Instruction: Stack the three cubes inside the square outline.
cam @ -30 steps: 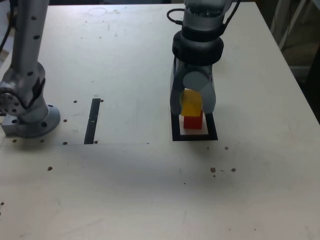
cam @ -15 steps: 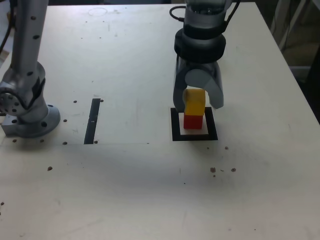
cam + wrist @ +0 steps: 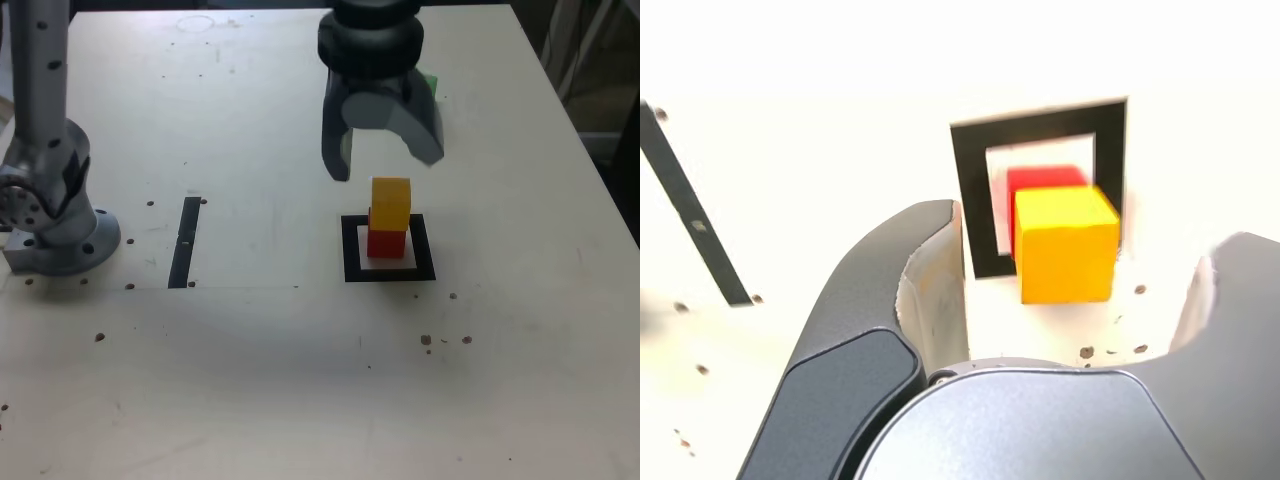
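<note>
On the tabletop [image 3: 250,370], the black strip [image 3: 185,243] is laid toward the exterior view's left edge, with its long axis running roughly from the far edge to the near one. To its right, the gripper [image 3: 382,165] is held above the table, beyond the stack, its fingers spread wide with nothing between them. The yellow cube [image 3: 391,204] is seated on the red cube [image 3: 387,244], which is framed by the square outline [image 3: 424,272], nearer the tabletop's right edge than its left. Part of the green cube [image 3: 431,84] is glimpsed behind the gripper, toward the far right corner.

The step in hand is judged to be clearing the stack before the green cube is fetched. Both fingertips should be kept wide and lifted well above the yellow cube before any sideways travel, so that neither face is brushed. No long axis is offered by the cubes; in the exterior view, the yellow cube's sides are pointed roughly along the outline's, with its front face turned toward the near edge.
</note>
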`<action>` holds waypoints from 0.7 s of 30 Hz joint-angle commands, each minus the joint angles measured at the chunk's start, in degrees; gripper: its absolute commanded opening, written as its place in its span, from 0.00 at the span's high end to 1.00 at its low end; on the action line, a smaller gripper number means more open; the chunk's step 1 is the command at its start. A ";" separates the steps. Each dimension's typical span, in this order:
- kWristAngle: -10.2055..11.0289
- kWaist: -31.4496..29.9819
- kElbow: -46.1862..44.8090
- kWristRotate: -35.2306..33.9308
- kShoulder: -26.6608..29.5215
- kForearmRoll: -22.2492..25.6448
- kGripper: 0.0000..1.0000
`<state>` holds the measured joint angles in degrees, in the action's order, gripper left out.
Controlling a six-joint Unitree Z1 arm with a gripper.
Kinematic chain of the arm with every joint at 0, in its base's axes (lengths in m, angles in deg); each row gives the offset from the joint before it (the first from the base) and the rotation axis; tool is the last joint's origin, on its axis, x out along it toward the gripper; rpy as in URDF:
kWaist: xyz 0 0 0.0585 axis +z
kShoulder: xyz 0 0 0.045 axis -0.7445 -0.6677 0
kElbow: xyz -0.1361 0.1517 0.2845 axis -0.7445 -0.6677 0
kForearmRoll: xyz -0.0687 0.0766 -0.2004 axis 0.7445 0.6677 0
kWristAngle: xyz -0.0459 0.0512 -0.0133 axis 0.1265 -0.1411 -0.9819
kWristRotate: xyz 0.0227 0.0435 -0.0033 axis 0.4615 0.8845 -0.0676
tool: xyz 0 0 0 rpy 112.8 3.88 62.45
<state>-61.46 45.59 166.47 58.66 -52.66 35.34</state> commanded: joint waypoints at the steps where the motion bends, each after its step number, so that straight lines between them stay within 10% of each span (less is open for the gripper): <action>1: 1.01 1.29 0.67 1.99 1.04 0.19 0.01; 21: 5.49 20.71 19.11 31.54 -8.02 7.98 0.01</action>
<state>-56.08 65.71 183.35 89.38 -59.03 42.35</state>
